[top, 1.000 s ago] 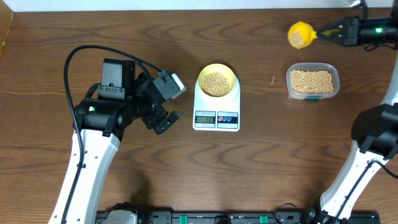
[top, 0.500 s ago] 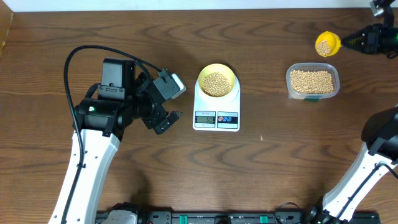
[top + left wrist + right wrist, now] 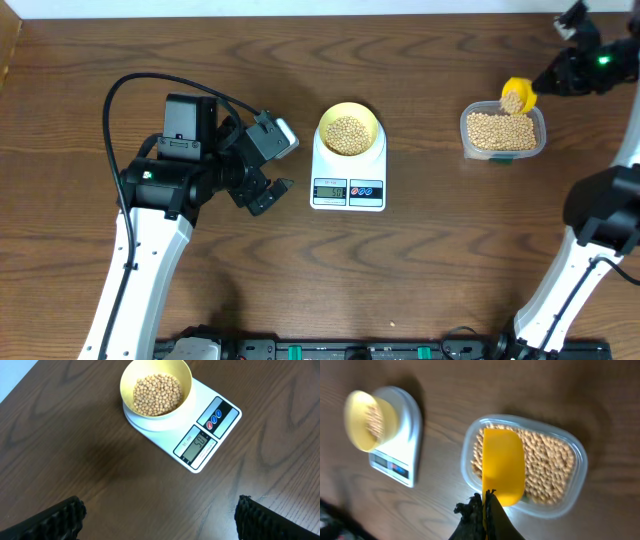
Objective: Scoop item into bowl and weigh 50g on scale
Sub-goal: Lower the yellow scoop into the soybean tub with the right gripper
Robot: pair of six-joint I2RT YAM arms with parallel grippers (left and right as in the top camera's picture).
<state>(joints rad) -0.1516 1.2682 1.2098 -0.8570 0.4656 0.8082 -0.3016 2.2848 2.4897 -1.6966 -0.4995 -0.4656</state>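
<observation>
The pale-yellow bowl [image 3: 348, 118] stands on the white scale [image 3: 347, 197] at mid table and holds tan beans [image 3: 348, 135]. From the left wrist, the bowl [image 3: 156, 370] and the scale [image 3: 220, 422] lie ahead, and the display is lit. My left gripper [image 3: 278, 166] hovers open just left of the scale, and nothing lies between its fingers [image 3: 67, 515]. Over the clear tub of beans [image 3: 502, 132], my right gripper [image 3: 545, 80] is shut on the handle of a yellow scoop [image 3: 517, 95]. The scoop [image 3: 503, 465] is tipped towards the tub [image 3: 570, 475].
A black cable [image 3: 130, 85] loops behind the left arm. The right arm's base [image 3: 605, 215] stands at the near edge, towards the right. A light strip [image 3: 300, 8] borders the table's far edge.
My right gripper carried the scoop from the far back right to above the tub and tipped it there. The left arm, bowl and scale have not moved.
</observation>
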